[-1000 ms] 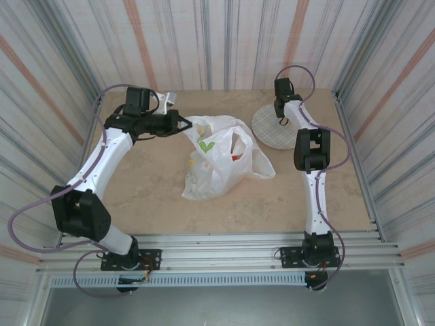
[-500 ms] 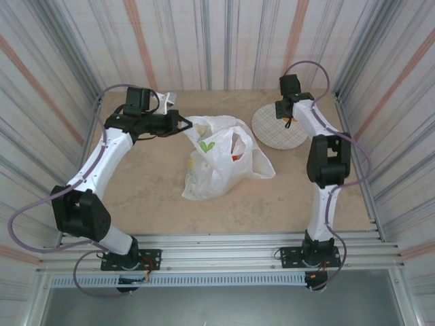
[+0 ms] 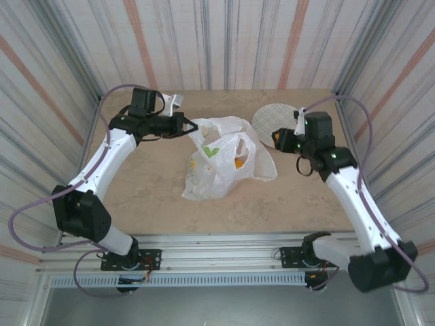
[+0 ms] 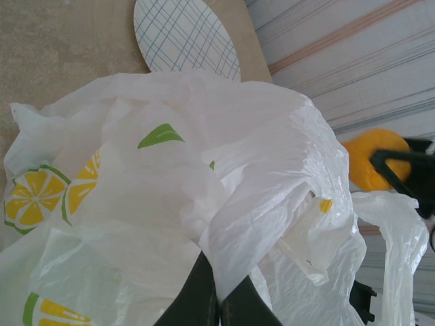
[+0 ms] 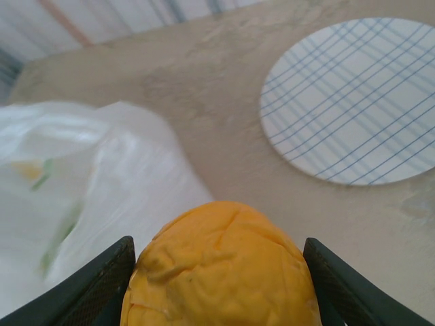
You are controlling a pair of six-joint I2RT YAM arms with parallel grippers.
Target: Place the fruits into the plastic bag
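Note:
The white plastic bag [image 3: 217, 159], printed with lemon slices and green leaves, lies mid-table with fruit showing faintly through it. My left gripper [image 3: 186, 125] is shut on the bag's upper left edge and holds it up; in the left wrist view its jaws [image 4: 219, 299] pinch a fold of the plastic [image 4: 224, 204]. My right gripper [image 3: 280, 140] is shut on an orange [image 3: 278, 140] and hovers just right of the bag's mouth. The wrinkled orange [image 5: 221, 268] sits between the right fingers [image 5: 95, 288], above the bag's edge [image 5: 102, 197]. From the left wrist, the same orange [image 4: 374, 157] appears beyond the bag.
The round checked plate [image 3: 272, 122] lies at the back right with nothing on it, also seen as the plate [image 5: 353, 102] and the plate [image 4: 183, 34]. Striped walls close in the table on three sides. Bare tabletop [image 3: 156, 183] lies in front of the bag.
My right arm swung from the plate toward the bag, now carrying the orange beside the bag's mouth. The left gripper still holds the bag's edge; the bag's mouth has shifted.

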